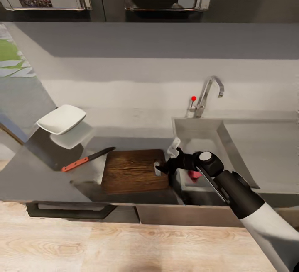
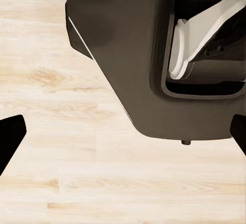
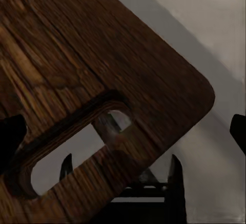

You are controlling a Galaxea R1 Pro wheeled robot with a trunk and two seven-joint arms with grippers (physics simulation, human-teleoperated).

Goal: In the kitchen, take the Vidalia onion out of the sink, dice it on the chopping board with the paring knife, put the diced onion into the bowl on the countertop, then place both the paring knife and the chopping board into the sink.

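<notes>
Right hand (image 1: 165, 161) hovers over the handle-slot end of the chopping board (image 1: 133, 170), fingers released and straddling that edge. The board lies on the desk (image 1: 124, 118); the paring knife (image 1: 88, 159) lies beyond its far end, the sink (image 1: 199, 133) behind the hand.

Kitchen: grey countertop (image 1: 137, 98), steel sink (image 1: 195, 133) with chrome tap (image 1: 206, 93), dark handled cabinets (image 1: 166, 2), chopping board (image 1: 133, 170).

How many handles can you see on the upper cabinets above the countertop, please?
2: the left handle sits at the head view's top left, above the bowl; the right handle is above the tap. Others may lie outside the picture.
</notes>
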